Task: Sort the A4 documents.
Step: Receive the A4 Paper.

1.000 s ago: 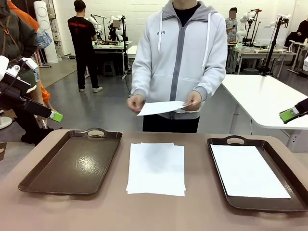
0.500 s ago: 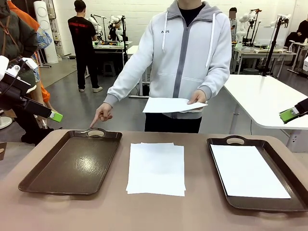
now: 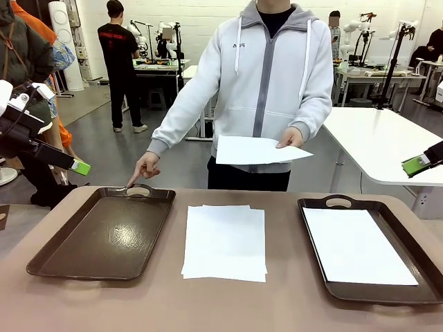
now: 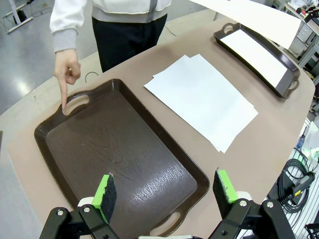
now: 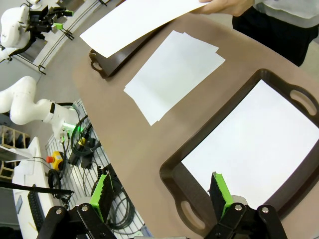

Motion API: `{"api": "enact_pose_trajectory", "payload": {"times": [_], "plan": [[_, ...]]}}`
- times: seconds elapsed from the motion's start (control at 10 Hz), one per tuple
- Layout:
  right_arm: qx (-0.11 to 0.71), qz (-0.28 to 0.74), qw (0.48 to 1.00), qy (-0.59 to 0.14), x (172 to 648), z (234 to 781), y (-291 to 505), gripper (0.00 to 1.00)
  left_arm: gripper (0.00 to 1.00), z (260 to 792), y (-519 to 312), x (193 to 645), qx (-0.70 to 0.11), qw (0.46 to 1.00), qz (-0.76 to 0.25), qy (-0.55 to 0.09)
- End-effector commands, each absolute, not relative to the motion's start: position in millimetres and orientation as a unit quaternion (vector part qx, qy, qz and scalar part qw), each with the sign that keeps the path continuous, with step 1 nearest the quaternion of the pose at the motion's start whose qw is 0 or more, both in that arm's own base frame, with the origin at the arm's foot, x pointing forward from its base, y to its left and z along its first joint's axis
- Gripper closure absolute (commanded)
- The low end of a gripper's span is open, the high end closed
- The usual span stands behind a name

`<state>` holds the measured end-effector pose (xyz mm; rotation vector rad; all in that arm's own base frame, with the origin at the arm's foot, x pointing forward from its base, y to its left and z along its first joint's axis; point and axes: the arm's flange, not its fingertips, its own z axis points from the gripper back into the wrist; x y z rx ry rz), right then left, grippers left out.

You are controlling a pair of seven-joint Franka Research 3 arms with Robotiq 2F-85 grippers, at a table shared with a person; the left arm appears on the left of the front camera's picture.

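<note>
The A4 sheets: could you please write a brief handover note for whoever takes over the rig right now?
Left gripper and right gripper: jaws open, holding nothing.
Sheets: a pile between the left tray and right tray; one sheet in the right tray; another sheet in the person's hand.
The other hand points at the left tray's handle.
Done: one sheet filed right. Left: the held sheet, probably for the left tray, then the pile.

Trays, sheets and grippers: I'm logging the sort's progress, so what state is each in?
Left tray: empty, a hand pointing at its handle.
Right tray: holds white paper, lying flat.
Stack: flat on the table between the trays, slightly fanned.
Held sheet: in the person's other hand, above the table.
Left gripper: open, empty.
Right gripper: open, empty.
</note>
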<state>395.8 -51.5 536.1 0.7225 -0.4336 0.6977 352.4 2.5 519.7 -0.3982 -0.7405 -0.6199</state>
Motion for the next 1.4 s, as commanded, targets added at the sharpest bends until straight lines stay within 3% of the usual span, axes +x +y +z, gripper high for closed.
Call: {"api": "enact_pose_trajectory", "payload": {"times": [0.0, 0.8, 1.3], "plan": [[0.347, 0.335, 0.852, -0.205, 396, 535, -50, 0.0, 0.0, 518, 5, 354, -0.195, 0.864, -0.301, -0.354], [0.347, 0.335, 0.852, -0.205, 396, 535, -50, 0.0, 0.0, 520, 3, 352, -0.19, 0.867, -0.296, -0.354], [0.347, 0.335, 0.852, -0.205, 396, 535, -50, 0.0, 0.0, 492, -27, 423, -0.288, 0.879, -0.222, -0.309]]}}
